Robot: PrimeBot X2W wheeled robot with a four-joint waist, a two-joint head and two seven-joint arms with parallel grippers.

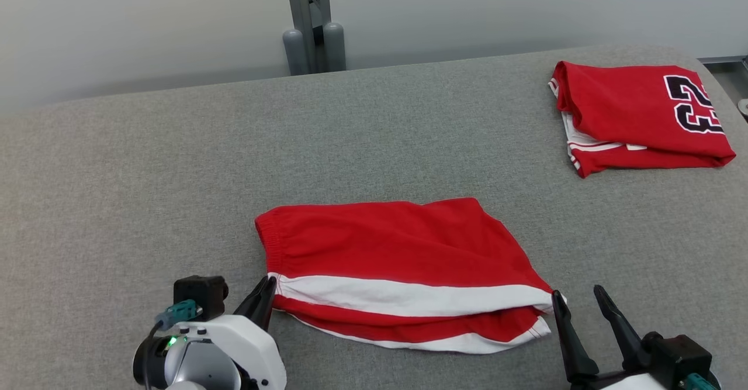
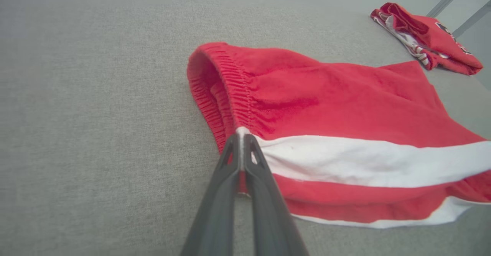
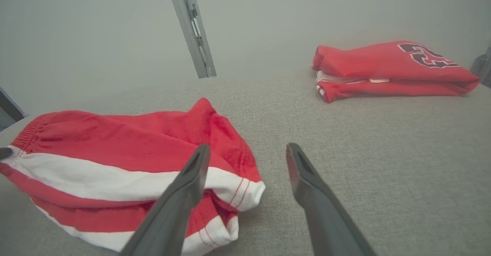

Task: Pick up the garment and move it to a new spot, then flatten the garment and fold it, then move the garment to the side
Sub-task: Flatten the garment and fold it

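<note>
The garment (image 1: pixel 397 249) is a pair of red shorts with a white side stripe, lying folded flat in the middle of the grey table. My left gripper (image 1: pixel 270 283) is shut on its waistband corner, where the white stripe begins. In the left wrist view the garment (image 2: pixel 345 106) has a pinch of cloth squeezed between the closed fingers of my left gripper (image 2: pixel 242 137). My right gripper (image 1: pixel 575 294) stands open at the leg-hem corner on the other end. In the right wrist view that gripper (image 3: pixel 248 148) has one finger over the garment's hem (image 3: pixel 115 144) and nothing between its jaws.
A folded red jersey (image 1: pixel 631 109) with a dark number lies at the table's far right corner. A grey metal post (image 1: pixel 312 21) rises behind the far edge. The padded grey table top (image 1: pixel 146 173) stretches wide to the left.
</note>
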